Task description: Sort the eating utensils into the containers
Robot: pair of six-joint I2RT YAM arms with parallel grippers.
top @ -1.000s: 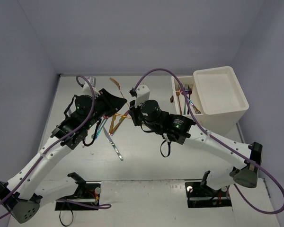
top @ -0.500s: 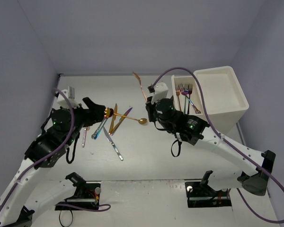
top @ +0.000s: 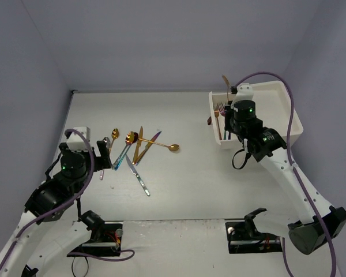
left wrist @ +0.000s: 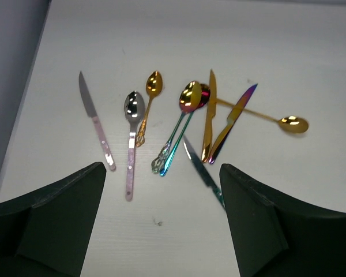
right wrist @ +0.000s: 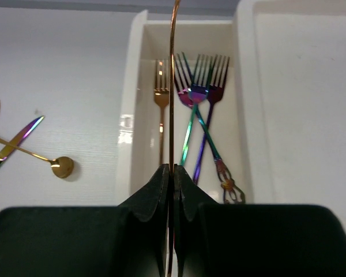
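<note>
My right gripper [right wrist: 173, 173] is shut on a thin copper-gold utensil [right wrist: 173, 86], seen edge-on, so I cannot tell its kind. It is held upright above the open cream-white drawer [right wrist: 139, 86], which holds a gold fork [right wrist: 161, 109] and iridescent forks [right wrist: 199, 109]. In the top view the utensil [top: 225, 81] sticks up above the right gripper [top: 228, 108] at the drawer [top: 213, 124]. My left gripper [left wrist: 161, 225] is open and empty, just near of the loose utensils [left wrist: 179, 130] on the table. The pile also shows in the top view [top: 135, 147].
The white drawer unit [top: 277, 124] with its recessed top stands at the back right. Loose on the table are a pink-handled knife [left wrist: 96, 121], a silver spoon [left wrist: 131, 144], gold spoons [left wrist: 292, 123], gold knives [left wrist: 209, 115] and a blue-green knife [left wrist: 202, 173].
My right gripper has carried the copper-gold utensil from beside the pile to over the open drawer. My left arm has drawn back to the left and near side, off the pile.
</note>
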